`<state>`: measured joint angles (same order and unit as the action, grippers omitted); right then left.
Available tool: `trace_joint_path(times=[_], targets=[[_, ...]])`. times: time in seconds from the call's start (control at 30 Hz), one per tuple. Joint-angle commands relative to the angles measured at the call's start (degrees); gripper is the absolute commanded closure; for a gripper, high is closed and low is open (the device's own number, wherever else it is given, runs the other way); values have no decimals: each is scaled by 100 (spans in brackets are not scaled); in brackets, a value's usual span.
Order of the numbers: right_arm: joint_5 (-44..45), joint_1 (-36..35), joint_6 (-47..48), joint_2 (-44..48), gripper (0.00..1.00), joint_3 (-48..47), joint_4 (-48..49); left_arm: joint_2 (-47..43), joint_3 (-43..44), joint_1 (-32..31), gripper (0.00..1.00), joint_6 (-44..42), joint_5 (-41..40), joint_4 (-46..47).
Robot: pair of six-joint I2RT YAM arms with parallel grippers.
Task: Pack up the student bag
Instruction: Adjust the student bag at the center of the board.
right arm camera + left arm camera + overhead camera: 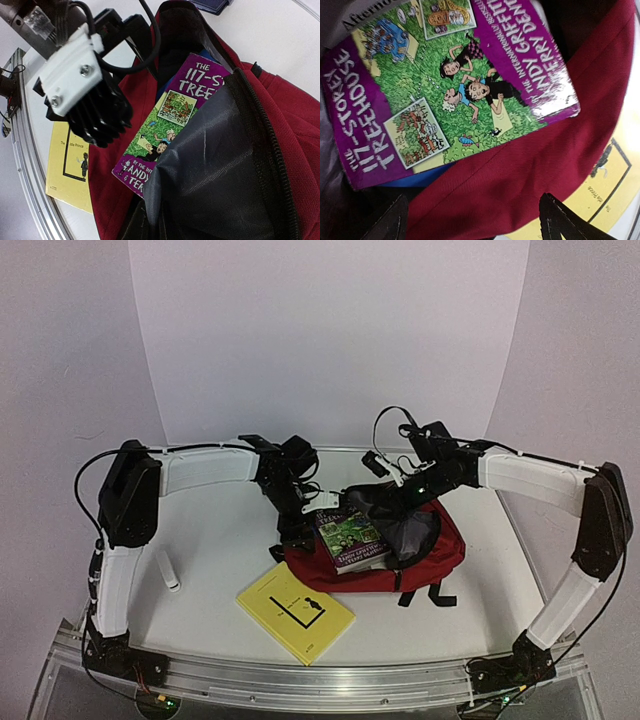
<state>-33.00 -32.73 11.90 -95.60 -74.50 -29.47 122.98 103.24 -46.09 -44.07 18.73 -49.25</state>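
**Purple book half in, left arm moving just beside it**

The student bag [435, 550] lay flat on the table [220, 530], right of centre, with its mouth turned toward the left arm. The right gripper [415, 485] had its fingers pinched together on the grey lining flap [215, 170] and was holding it up. At least that's how it looked, since the actual pinch point was cut off at the bottom of the wrist view.

The purple book [350, 537] sat in the opening, long axis slanting across the mouth. One long edge was tucked behind the bag's red lip and the author end pointed toward the near side. The left gripper [475, 222] was moving just above that lip, fingers spread wide with nothing between them, so the book was just ahead of the fingertips.

My guess is the left arm was the one to nudge it deeper, pushing along the book's length. The yellow book [295, 612] lay flat just beside the bag on the near side, also closer to the left arm.
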Motion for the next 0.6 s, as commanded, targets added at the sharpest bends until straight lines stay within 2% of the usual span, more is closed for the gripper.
trace_joint_path(times=[0.0, 0.37, 0.57], targets=[[-452, 11, -107, -91, 96, -34, -120, 439, 449, -15, 10, -415, -113, -562], [-438, 24, -152, -254, 97, -95, -120, 673, 382, -273, 13, -637, -128, -486], [-497, 30, -188, -350, 97, -142, -120, 870, 508, -349, 9, -501, -309, -348]])
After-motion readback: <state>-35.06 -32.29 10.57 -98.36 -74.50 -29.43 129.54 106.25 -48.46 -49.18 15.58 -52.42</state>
